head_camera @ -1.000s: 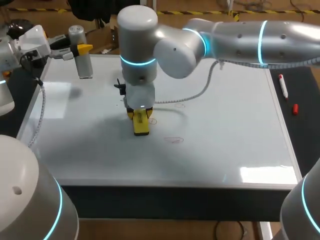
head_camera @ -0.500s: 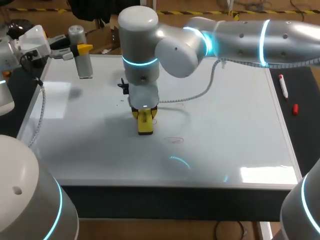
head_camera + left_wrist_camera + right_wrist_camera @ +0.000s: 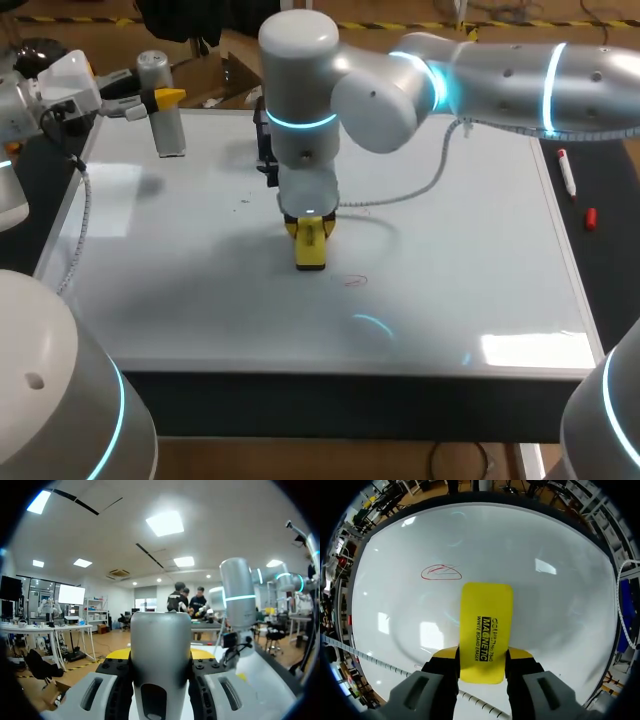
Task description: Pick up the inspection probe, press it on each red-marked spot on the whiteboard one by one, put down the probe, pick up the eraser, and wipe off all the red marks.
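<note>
My right gripper [image 3: 311, 232] is shut on the yellow eraser [image 3: 311, 247], pressing it flat on the whiteboard [image 3: 460, 270] near the middle. In the right wrist view the eraser [image 3: 486, 630] sits between the fingers of that gripper [image 3: 483, 661], and one red mark [image 3: 441, 572] lies just ahead of it. The head view shows that red mark [image 3: 355, 281] a little to the eraser's right. My left gripper [image 3: 163, 100] stays at the board's far left corner, shut on the grey probe [image 3: 168, 125], which stands upright. The probe [image 3: 161, 660] fills the left wrist view between the fingers.
A marker pen [image 3: 566, 170] and its red cap [image 3: 590, 217] lie on the dark strip right of the board. My right arm's grey cable [image 3: 400, 195] hangs in a loop over the board behind the eraser.
My right arm has slid the eraser to the right across the board. The faint red mark beside the eraser earlier no longer shows. The left arm and probe have not moved.
</note>
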You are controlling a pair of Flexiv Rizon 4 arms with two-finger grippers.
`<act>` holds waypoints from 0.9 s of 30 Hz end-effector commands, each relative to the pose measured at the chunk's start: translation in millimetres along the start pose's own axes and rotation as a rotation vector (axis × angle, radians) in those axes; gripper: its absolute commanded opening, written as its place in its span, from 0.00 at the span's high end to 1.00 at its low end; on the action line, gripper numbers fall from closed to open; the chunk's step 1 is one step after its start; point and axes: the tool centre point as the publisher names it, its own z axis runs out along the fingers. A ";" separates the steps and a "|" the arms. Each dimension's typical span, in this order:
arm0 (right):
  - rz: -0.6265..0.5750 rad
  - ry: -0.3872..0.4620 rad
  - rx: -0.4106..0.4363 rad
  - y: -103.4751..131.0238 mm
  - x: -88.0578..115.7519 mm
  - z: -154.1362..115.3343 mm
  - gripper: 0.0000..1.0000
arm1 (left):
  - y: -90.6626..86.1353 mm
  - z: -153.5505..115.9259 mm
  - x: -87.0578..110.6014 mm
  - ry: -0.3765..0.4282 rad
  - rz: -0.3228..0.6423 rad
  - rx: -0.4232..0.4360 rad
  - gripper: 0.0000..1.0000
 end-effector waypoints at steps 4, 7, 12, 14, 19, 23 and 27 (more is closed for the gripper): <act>0.008 0.016 0.005 2.4 18.2 35.0 1.00 | -1.0 0.2 1.1 -0.003 0.002 0.001 1.00; 0.010 0.019 0.006 3.3 21.1 33.7 1.00 | -1.0 0.2 1.1 -0.003 0.002 0.001 1.00; -0.043 0.038 0.018 6.6 17.6 7.6 1.00 | -1.0 0.2 1.1 -0.003 0.002 0.001 1.00; -0.077 0.017 0.030 8.2 14.3 -12.5 1.00 | -1.0 0.2 1.1 -0.003 0.002 0.001 1.00; -0.096 -0.040 0.083 7.1 14.9 -47.9 1.00 | -1.0 0.2 1.1 -0.003 0.002 0.001 1.00; -0.108 -0.050 0.109 6.6 20.2 -61.3 1.00 | -1.0 0.2 1.1 -0.003 0.002 0.001 1.00; -0.099 -0.044 0.115 5.5 27.4 -61.6 1.00 | -1.0 0.2 1.1 -0.003 0.002 0.001 1.00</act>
